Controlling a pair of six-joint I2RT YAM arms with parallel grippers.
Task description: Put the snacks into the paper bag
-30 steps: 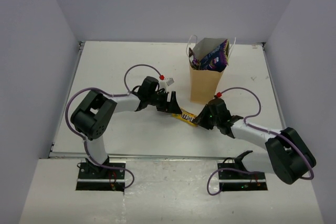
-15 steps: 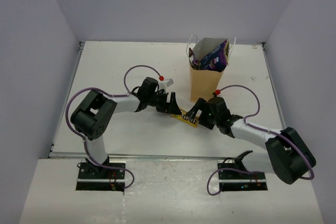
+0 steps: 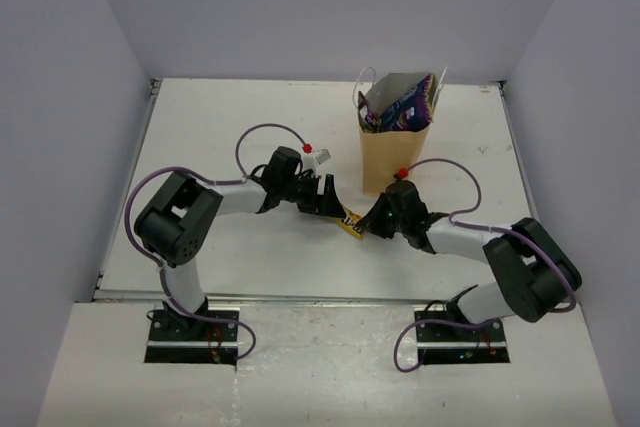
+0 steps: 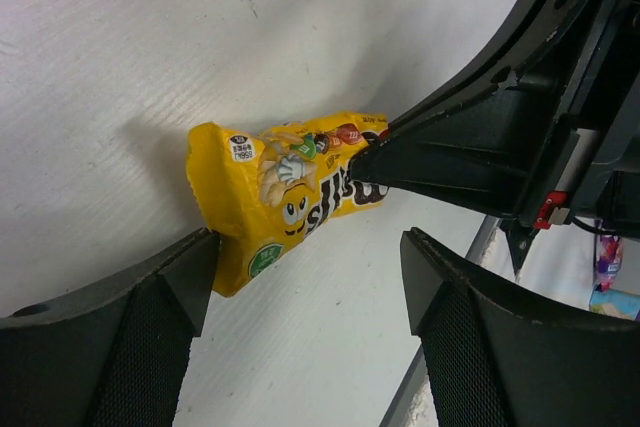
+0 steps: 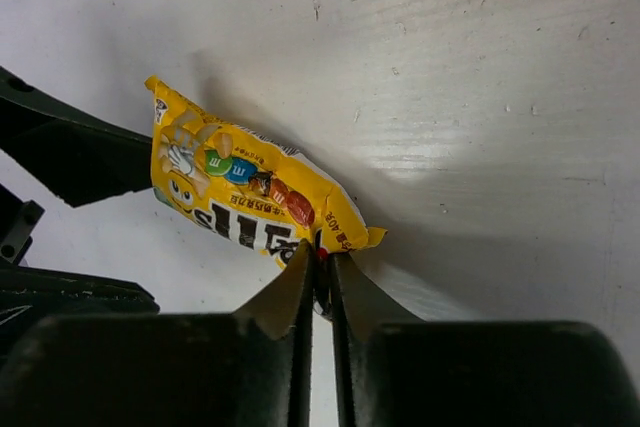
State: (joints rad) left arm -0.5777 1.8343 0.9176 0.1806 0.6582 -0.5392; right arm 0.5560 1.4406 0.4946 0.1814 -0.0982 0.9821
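The right gripper point(image 5: 322, 269) has swung in and now pinches the yellow candy pack point(image 5: 240, 192), likely light and slippery, by its flat end seal; the left gripper point(image 4: 310, 247) gapes wide.

Tight mid-table: left gripper point(image 4: 308, 247) and right gripper point(image 5: 320, 267) sit nose to nose at the yellow M&M's pack point(image 3: 351, 223), no gap between them. The paper bag point(image 3: 390, 162) stands just behind and blocks the far side. The large purple chip bag point(image 3: 400, 112) crowds its mouth. Bare table point(image 3: 220, 117) left of the bag.
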